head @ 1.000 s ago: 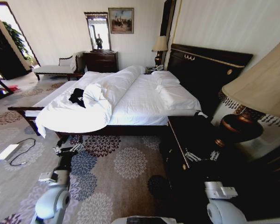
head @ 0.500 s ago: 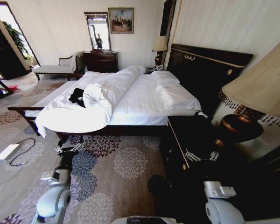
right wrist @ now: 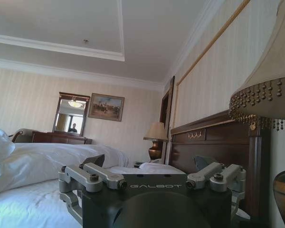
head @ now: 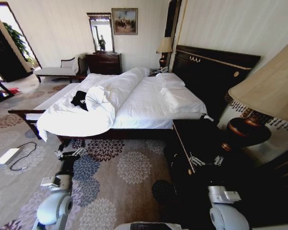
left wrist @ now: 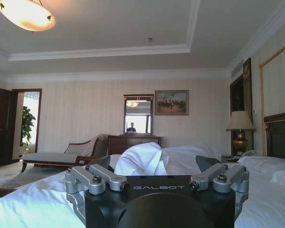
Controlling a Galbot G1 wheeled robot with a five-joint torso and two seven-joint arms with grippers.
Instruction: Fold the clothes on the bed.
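Standing off from the bed (head: 134, 110), with patterned carpet between robot and bed frame, nothing yet within reach. On the bed's rolled-back white duvet (head: 113, 88), toward the foot end: the clothes (head: 79, 99), a black T-shirt lying crumpled in a small heap, unfolded. Low over the carpet before the bed's near side, the left gripper (head: 70, 154), released, holding nothing, fingers spread apart. Farther right, beside the dark nightstand (head: 201, 143) at the head end of the bed, the right gripper (head: 205, 160), likewise spread wide and empty. Step in hand, by judgement: closing in on the bed. Best done by drawing up square to the bed's foot-end side where the shirt lies, keeping both arms low and clear of the frame, and stopping near enough for both grippers to span the shirt. No containers anywhere around the bed.
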